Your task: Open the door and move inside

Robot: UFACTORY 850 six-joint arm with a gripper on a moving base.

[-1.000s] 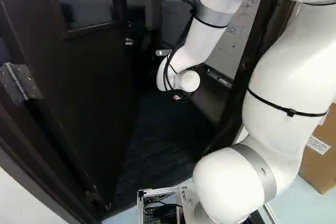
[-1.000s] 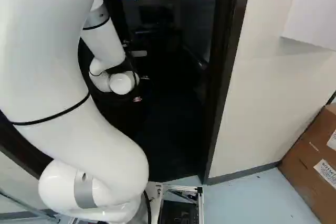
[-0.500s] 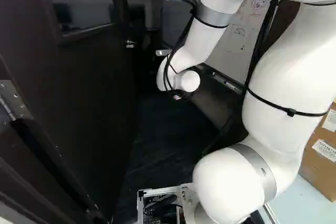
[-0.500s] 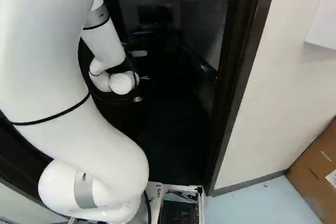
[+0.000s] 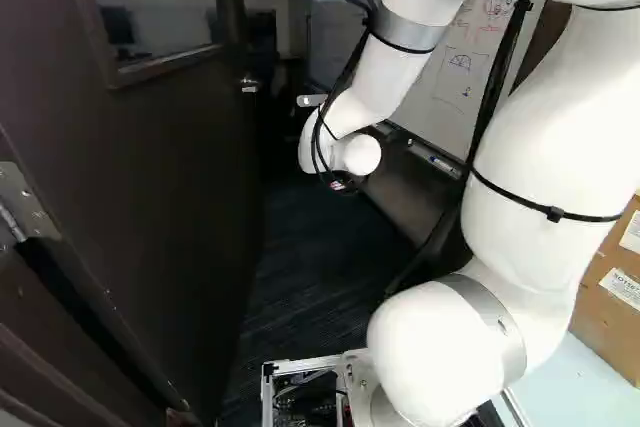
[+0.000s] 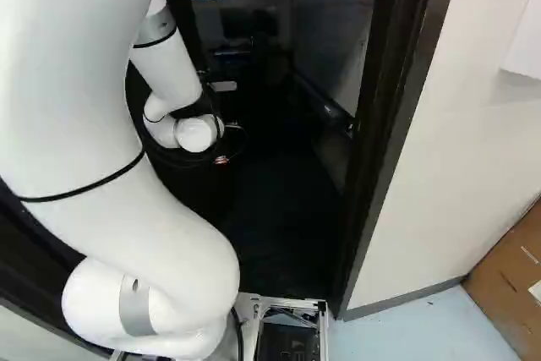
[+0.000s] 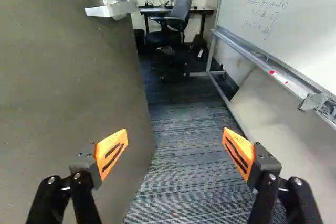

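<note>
Jaws wide and empty, the gripper [image 7: 175, 136] points along the carpet [image 7: 184, 177], the open door [image 7: 63, 87] running ahead close on its left, perhaps just clear.

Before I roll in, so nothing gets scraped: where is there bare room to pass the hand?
There is passing room over the carpet between the open door and the whiteboard stand. It is crowded at the far end, around the chair and desk.

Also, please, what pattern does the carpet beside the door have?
The carpet has thin dark and grey-blue stripes, clearest in the wrist view.
</note>
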